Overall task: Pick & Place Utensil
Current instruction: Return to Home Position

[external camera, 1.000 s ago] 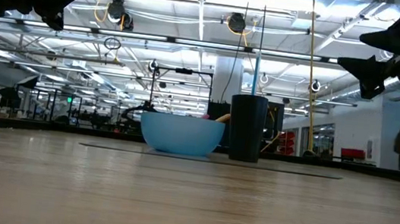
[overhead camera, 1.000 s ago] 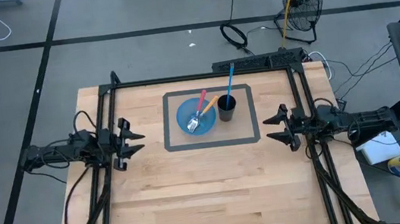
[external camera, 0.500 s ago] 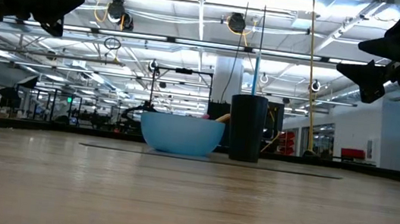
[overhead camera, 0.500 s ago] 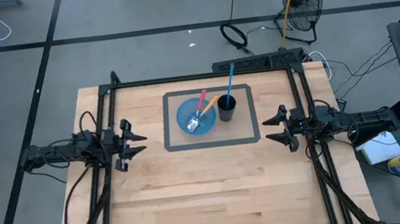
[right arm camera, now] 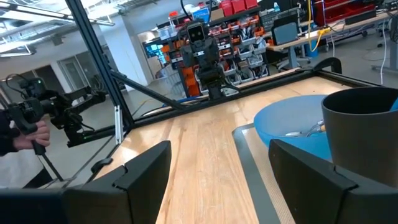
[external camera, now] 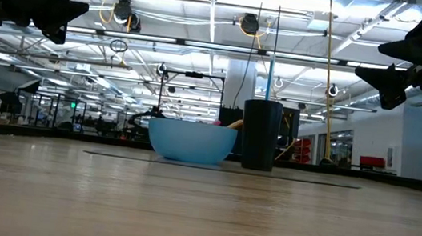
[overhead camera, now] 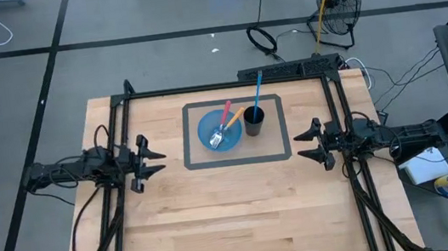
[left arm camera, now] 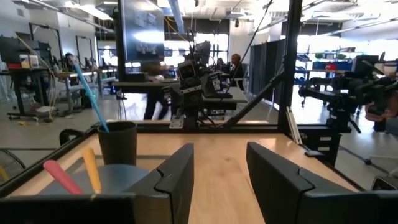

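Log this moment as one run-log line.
left gripper: open, empty, left side | right gripper: open, empty, right side | blue bowl: holds pink fork | black cup: right of bowl, holds blue straw

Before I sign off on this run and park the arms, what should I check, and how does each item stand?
1. pink fork lies in the blue bowl: ok.
2. black cup stands upright on the grey mat, beside the bowl on the right arm's side: ok.
3. blue straw stands in the cup: ok.
4. left tool is open, empty and off the mat: ok.
5. right tool is open, empty and off the mat: ok.
6. Exact home pose reached: cannot tell.
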